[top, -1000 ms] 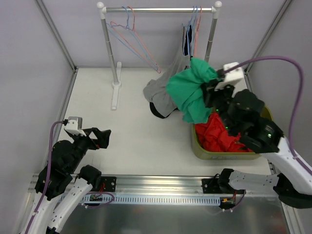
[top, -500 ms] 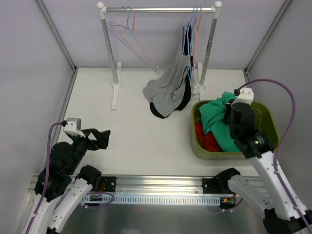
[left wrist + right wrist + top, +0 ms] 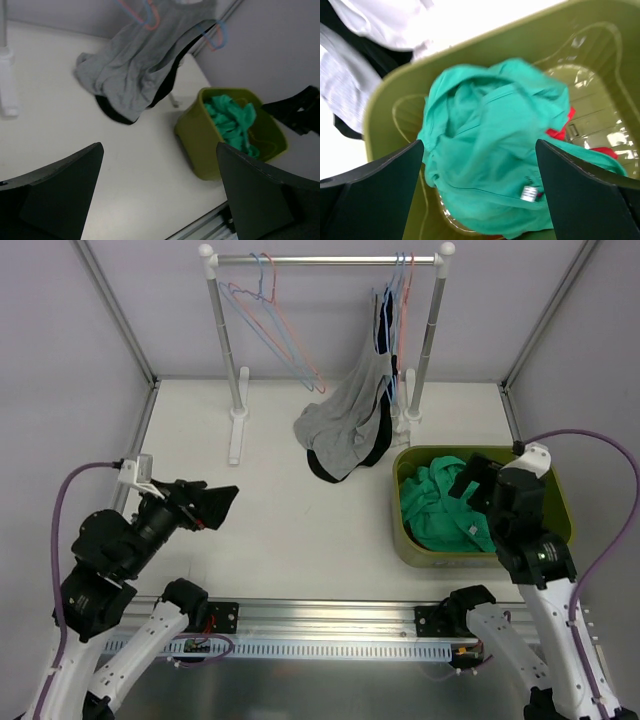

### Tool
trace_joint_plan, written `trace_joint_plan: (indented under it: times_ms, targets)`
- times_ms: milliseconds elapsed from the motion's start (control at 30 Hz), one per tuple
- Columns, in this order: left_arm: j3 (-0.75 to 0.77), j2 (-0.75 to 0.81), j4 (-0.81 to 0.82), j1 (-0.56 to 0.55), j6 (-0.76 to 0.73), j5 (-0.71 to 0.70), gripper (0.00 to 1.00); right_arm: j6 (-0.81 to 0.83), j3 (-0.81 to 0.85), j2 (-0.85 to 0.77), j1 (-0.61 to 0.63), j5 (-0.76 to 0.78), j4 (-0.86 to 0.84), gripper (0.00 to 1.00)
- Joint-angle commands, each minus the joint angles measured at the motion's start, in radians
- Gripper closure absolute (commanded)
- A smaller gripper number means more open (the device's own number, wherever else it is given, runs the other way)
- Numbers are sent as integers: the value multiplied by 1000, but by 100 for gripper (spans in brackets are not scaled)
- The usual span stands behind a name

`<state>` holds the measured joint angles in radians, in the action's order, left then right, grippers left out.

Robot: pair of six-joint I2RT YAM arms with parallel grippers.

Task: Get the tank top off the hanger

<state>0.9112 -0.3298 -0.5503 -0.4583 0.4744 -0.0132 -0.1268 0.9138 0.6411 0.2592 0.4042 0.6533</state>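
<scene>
- Black and spread wide, the left gripper [image 3: 215,508] hovers over the near left part of the white table [image 3: 270,530], holding nothing. Its wrist view looks between the parted fingers toward the far right corner.
- Right gripper [image 3: 468,483] hangs just above the olive-green bin [image 3: 405,540], released and empty. In its wrist view the two fingers stand well apart on either side of the bin's contents.
- Inside the bin, at the near right of the table, lies the green tank top [image 3: 435,515]. It is crumpled in a heap against the left side and is off any hanger.
- Scraps of red cloth [image 3: 559,131] peek out from under the tank top, and bare bin floor shows toward the right.
- Beyond the bin, a grey garment [image 3: 340,420] slants down from the hangers [image 3: 400,285] at the right end of the rail [image 3: 325,258]. Its lower part rests on the table.
- A black garment [image 3: 322,470] shows along the grey one's lower edge.
- Farther left on the rail, bare blue and pink hangers [image 3: 270,325] hang tilted.
</scene>
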Motion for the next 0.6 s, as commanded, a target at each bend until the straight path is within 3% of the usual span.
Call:
trace_joint_plan:
  times_ms: [0,133,300,400,567]
  targets:
    - [153,-161,205,-5,117,188,1,-13,100,-50,-6,96,89,1]
    - [345,-469,305,-19,175,361,1,18,132,-95,-6,81,143,1]
    - [724,-895,305,-192,-23,158,1,96,148,-100,-6,-329,134,0]
    - [900,-1092,302,-206,-72,83,1,92,128,-116,-6,-483,123,3]
    - [1171,-1374,309,-206,-140,21,1,67,65,-195,-6,-591,100,6]
